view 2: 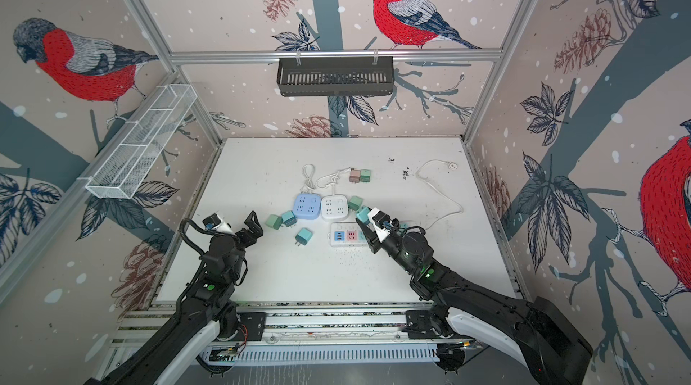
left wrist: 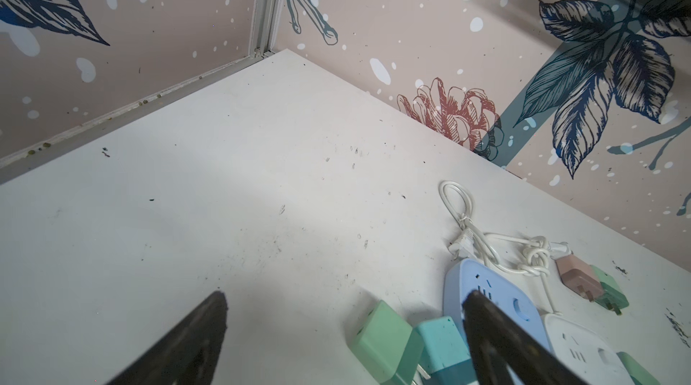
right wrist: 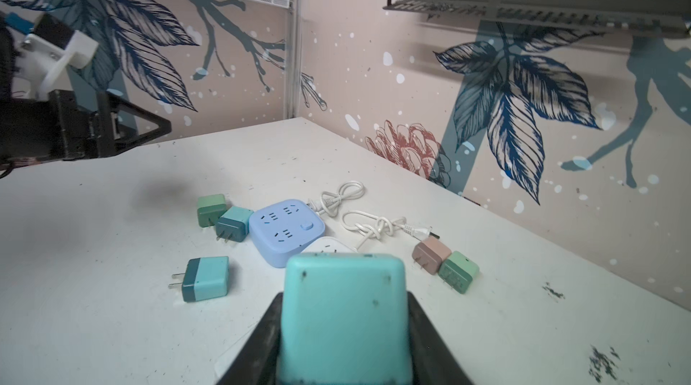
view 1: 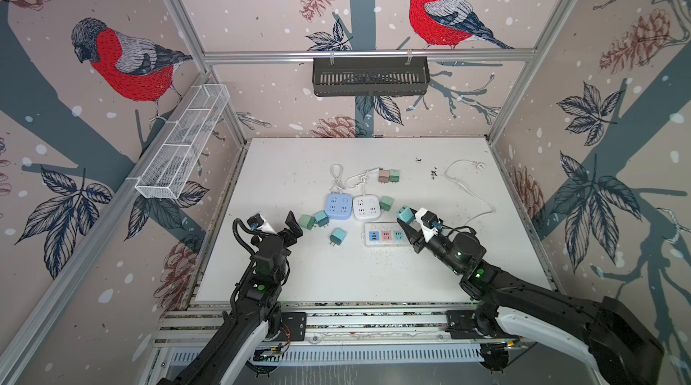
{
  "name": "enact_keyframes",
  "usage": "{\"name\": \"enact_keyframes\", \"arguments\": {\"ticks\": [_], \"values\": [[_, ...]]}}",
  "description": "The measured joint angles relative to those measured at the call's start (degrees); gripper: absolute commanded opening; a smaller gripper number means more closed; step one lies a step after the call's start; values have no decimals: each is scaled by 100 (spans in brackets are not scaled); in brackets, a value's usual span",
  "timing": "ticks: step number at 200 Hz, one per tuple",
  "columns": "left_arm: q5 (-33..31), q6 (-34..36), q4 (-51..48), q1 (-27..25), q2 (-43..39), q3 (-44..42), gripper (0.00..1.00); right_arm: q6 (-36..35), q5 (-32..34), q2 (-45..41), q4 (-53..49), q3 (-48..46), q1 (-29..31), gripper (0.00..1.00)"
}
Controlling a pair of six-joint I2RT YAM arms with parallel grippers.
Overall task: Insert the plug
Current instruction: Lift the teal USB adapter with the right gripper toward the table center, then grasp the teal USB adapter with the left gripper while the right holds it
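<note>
The right fingers [right wrist: 430, 342] are closed on a teal plug [right wrist: 344, 312], one on each flank, and hold it clear of the bench [view 1: 336, 278]. In both top views the plug hangs by the middle of the white power strip's back edge. Its prongs are hidden in every view. The left fingers [view 1: 292, 220] are spread wide and hold nothing, hovering near the loose plugs on the left.

To seat the plug well, I judge that the prongs should first be squared to one outlet's slots. The plug should then go straight down without twisting, since a tilt would jam the blades or skid the light strip. The free left fingers could pin the strip's far end while the right presses.

There are seven plugs:
- three teal, counting the held one;
- three green;
- one pink, touching a green one at the back.

There are three socket blocks, each with its own white cord:
- the strip;
- a blue cube [view 1: 338, 206];
- a white cube [view 1: 366, 207] just beside it.
</note>
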Motion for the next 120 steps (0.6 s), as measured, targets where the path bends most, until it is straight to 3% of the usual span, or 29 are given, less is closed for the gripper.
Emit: {"name": "enact_keyframes", "arguments": {"ticks": [57, 120], "values": [[1084, 249, -175, 0, -715, 247, 98, -634, -120, -201, 498, -520, 33, 4], [4124, 219, 216, -111, -483, 636, 88, -1097, -358, -439, 527, -778, 48, 4]]}}
